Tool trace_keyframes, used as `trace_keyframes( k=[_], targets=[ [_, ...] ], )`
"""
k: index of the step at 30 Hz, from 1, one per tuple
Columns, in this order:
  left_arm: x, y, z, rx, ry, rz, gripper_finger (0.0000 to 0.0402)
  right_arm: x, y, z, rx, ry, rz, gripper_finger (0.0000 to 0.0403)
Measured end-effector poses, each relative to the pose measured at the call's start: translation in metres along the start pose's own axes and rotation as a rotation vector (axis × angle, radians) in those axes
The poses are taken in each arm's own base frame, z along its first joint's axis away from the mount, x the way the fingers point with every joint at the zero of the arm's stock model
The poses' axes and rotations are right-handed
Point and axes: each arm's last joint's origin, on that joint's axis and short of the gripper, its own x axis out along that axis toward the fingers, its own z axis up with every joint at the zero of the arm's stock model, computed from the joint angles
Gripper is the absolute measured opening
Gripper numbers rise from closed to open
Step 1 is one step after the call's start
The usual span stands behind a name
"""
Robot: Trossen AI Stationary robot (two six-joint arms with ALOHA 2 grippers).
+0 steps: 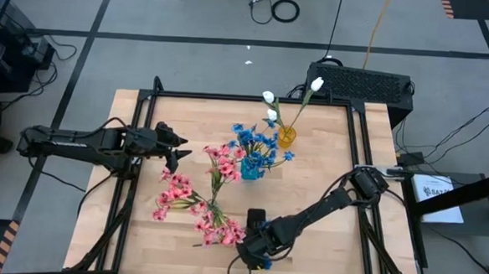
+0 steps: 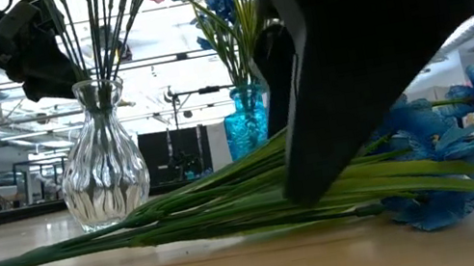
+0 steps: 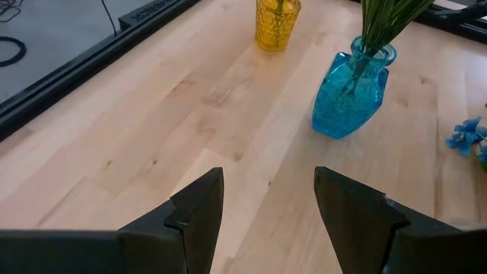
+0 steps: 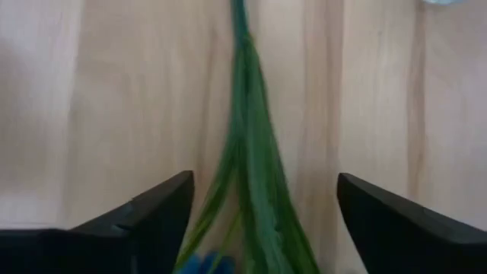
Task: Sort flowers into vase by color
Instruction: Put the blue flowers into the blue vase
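The right gripper (image 1: 255, 257) sits low at six o'clock near the surface's (image 1: 323, 242) front edge, jaws spread wide either side of a blue flower spray's (image 2: 456, 153) green stems (image 4: 255, 175) — nothing clamped. The left gripper (image 1: 179, 147) hovers at nine o'clock, jaws apart and empty, bare wood ahead. Centre holds the blue vase (image 1: 252, 166), yellow vase (image 1: 286, 137) at twelve o'clock with white buds (image 1: 270, 113). The low view best shows the clear glass vase (image 2: 104, 166) — overhead, pink flowers (image 1: 199, 198) mostly cover it.
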Motion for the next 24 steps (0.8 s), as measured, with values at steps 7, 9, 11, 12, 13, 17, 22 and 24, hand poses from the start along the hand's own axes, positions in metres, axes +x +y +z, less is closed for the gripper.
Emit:
trace_keyframes(
  k=[7,9,11,12,13,17,22,24],
  targets=[
    [0.0,0.0008,-0.0025,-0.015,0.025,0.008,0.0212,-0.0001,-0.0008,-0.0027,-0.006,0.03,-0.002,0.0218],
    [0.0,0.0011,-0.0032,-0.017,0.032,0.011,0.0212,-0.0001,-0.0012,-0.0033,-0.007,0.037,-0.005,0.0193],
    [0.0,0.0013,-0.0038,-0.022,0.037,0.013,0.0212,-0.0001,-0.0014,-0.0039,-0.009,0.043,-0.008,0.017],
    [0.0,0.0014,-0.0039,-0.024,0.039,0.013,0.0212,-0.0001,-0.0014,-0.0039,-0.009,0.043,-0.008,0.0158],
    [0.0,0.0014,-0.0039,-0.031,0.039,0.014,0.0212,-0.0001,-0.0014,-0.004,-0.009,0.043,-0.009,0.0147],
    [0.0,0.0013,-0.0039,-0.039,0.039,0.014,0.0212,-0.0002,-0.0017,-0.0058,-0.012,0.069,0.002,0.0104],
    [0.0,0.0014,-0.0039,-0.038,0.039,0.014,0.0212,-0.0025,-0.0029,-0.0082,0.007,0.1,0.0,0.0052],
    [0.0,0.0013,-0.0039,-0.036,0.039,0.014,0.0212,-0.0046,-0.0025,-0.0088,0.009,0.118,0.023,0.0036]
  ],
)
